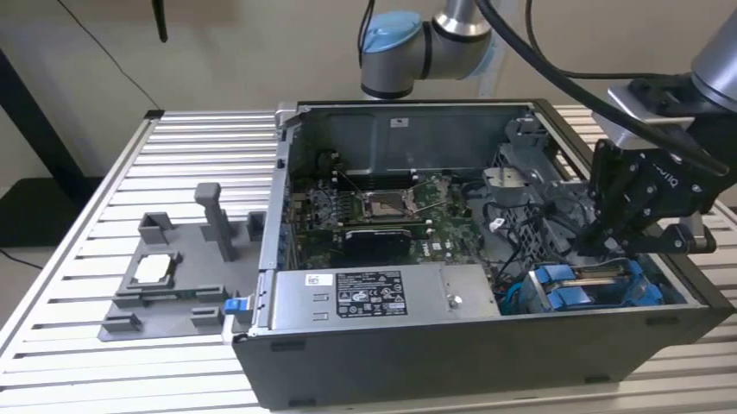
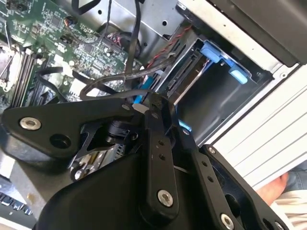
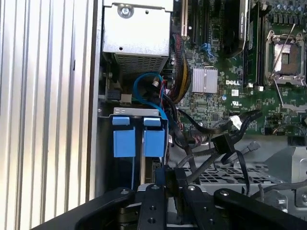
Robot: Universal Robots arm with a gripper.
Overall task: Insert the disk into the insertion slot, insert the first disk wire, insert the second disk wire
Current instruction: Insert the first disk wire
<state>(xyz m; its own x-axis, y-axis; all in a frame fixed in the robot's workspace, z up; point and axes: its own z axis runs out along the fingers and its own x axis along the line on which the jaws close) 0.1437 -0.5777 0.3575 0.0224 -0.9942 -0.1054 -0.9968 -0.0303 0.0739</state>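
A slatted metal table [image 1: 81,198] is being taken up for the most part by an open computer case [image 1: 461,362], which is lying on its side with the inside laid bare. The robot arm [image 1: 415,43] is being reached over the case from its far side, toward the exterior view's right. Along the near wall of the case a long grey box with a white label [image 1: 368,297] is being shown, and beyond it the green motherboard [image 1: 392,216]. A grey fixture [image 1: 173,276] is being borne by the table beside the case, on the exterior view's left. The insertion slot [image 1: 588,289], marked by its bright blue rails, is sitting in the near corner of the case at the exterior view's right, just beside the end of the grey box; in both wrist views the insertion slot [image 3: 124,142] [image 2: 216,51] is being shown by its blue tabs. The gripper [image 1: 596,248] is being held at about the height of the case's top rim, just behind the slot, among loose black cables [image 3: 211,127]. Its fingers [image 2: 158,139] are being held drawn close together, with hardly any gap; whether a cable is being pinched between them cannot be told.
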